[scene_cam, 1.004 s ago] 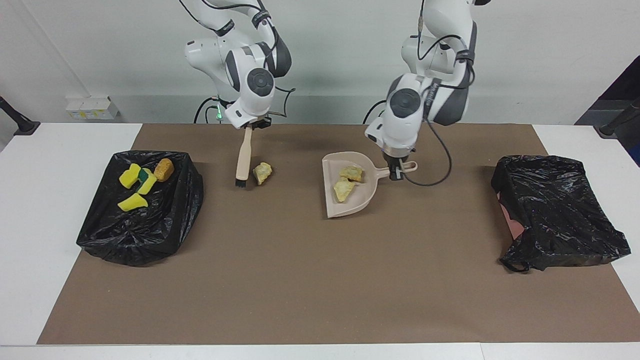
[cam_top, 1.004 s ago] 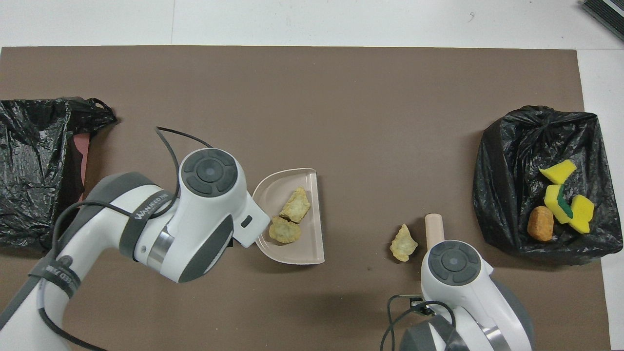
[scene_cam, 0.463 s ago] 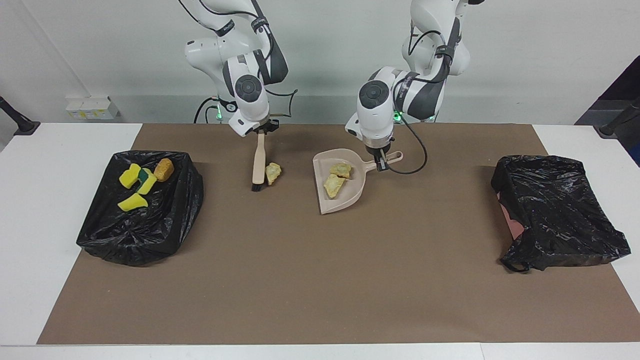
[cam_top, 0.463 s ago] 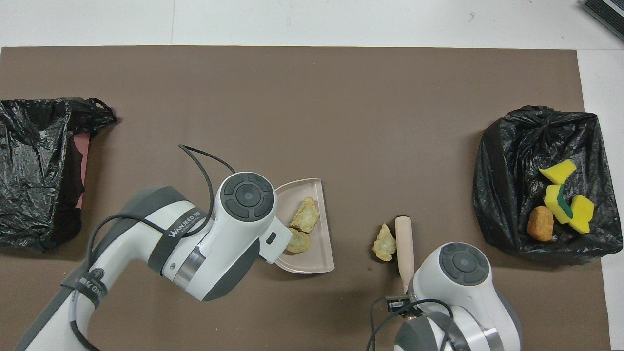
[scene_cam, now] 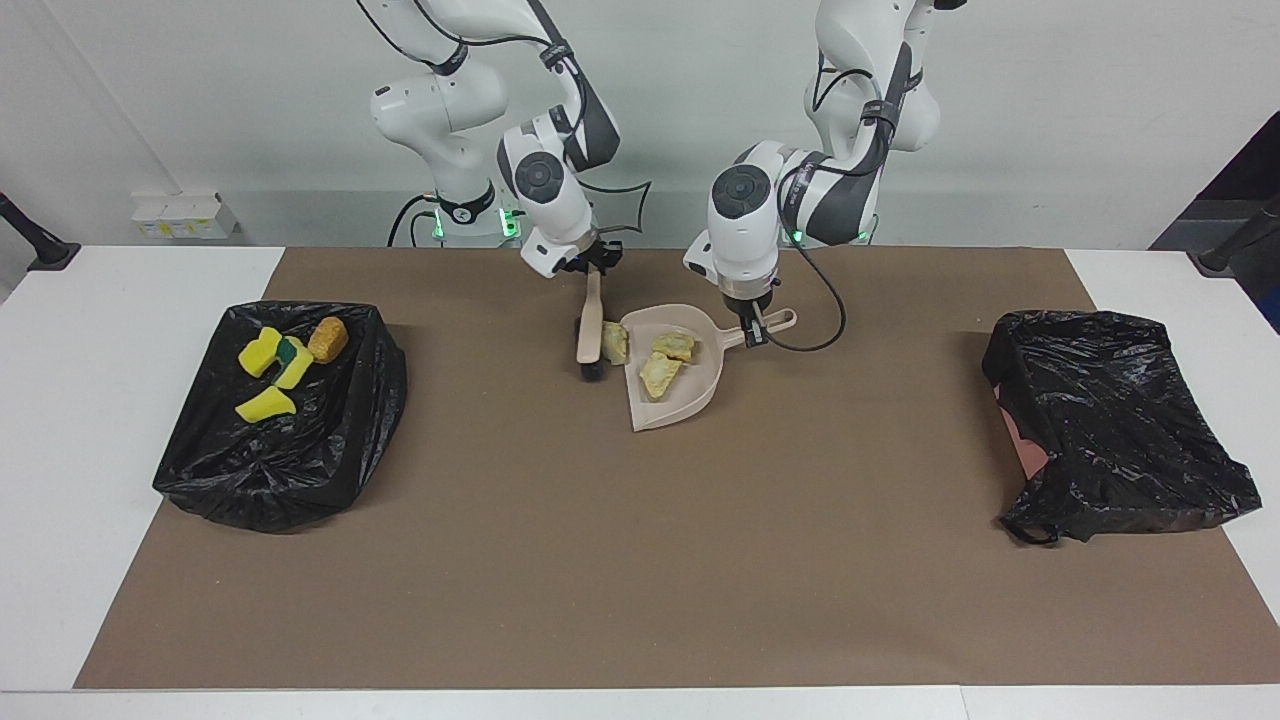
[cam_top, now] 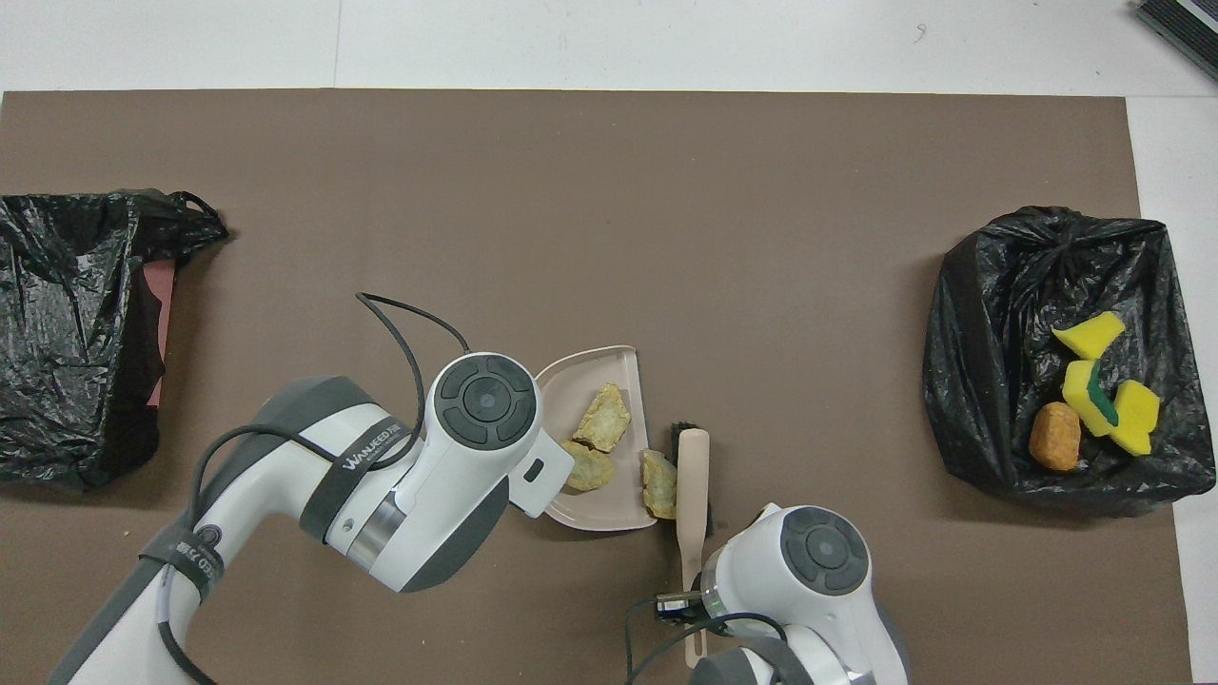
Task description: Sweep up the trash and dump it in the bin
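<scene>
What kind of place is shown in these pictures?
Most likely a robotics lab set up as a test bench. A brown mat covers a white table before a plain wall, two bag-lined bins stand at its ends, and the arms work a brush and dustpan.

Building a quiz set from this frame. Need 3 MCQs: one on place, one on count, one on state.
1. Where is the loose chunk?
A. in a bin
B. at the dustpan lip, beside the brush
C. on bare white table

2. How many scraps lie in the right arm's-end bin?
A. two
B. four
C. seven

3. The left gripper is:
A. open over a bin
B. shut on the brush
C. shut on the dustpan handle

B: chunk sits between brush and pan lip.
B: three yellow sponge bits plus one orange-brown lump.
C: fingers clamp the handle.
</scene>
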`<move>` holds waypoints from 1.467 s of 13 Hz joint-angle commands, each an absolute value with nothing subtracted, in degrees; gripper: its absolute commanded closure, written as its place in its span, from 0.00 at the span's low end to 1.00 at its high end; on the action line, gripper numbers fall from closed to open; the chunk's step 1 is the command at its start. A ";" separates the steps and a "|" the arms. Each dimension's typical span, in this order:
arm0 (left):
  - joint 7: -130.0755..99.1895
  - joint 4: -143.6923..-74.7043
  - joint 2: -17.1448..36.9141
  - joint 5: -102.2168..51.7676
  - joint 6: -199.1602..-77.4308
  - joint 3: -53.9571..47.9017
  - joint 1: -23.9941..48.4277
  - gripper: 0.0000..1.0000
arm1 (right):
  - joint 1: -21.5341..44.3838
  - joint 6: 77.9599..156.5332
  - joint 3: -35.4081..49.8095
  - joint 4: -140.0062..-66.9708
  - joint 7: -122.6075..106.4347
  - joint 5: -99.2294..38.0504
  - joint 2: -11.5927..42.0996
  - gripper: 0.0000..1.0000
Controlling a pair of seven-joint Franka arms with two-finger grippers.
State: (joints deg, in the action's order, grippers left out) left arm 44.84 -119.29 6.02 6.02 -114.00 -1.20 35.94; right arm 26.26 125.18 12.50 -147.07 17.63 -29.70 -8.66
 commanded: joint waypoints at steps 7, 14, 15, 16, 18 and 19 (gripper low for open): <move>60.72 -120.59 7.64 -7.00 -123.84 -0.70 28.05 1.00 | 27.69 118.32 12.39 -135.71 26.16 -29.39 -9.13 1.00; 73.19 -114.97 9.49 -13.79 -122.79 -0.62 18.38 1.00 | 32.05 108.18 13.44 -134.10 39.36 -20.13 -11.34 1.00; 75.13 -113.92 9.49 -13.80 -122.35 -0.62 17.50 1.00 | 33.21 110.19 13.45 -135.43 39.90 -20.30 -10.90 1.00; 76.97 -111.73 10.19 -13.80 -120.26 -0.62 15.75 1.00 | 33.83 111.78 13.45 -136.31 40.08 -20.48 -10.03 1.00; 83.19 -103.23 12.30 -11.79 -113.41 -0.44 12.76 1.00 | 39.35 113.80 13.62 -137.19 40.08 -20.48 -6.25 1.00; 85.67 -98.83 13.00 -10.12 -109.55 -0.27 10.92 1.00 | 39.46 115.04 13.62 -137.98 39.90 -20.48 -6.24 1.00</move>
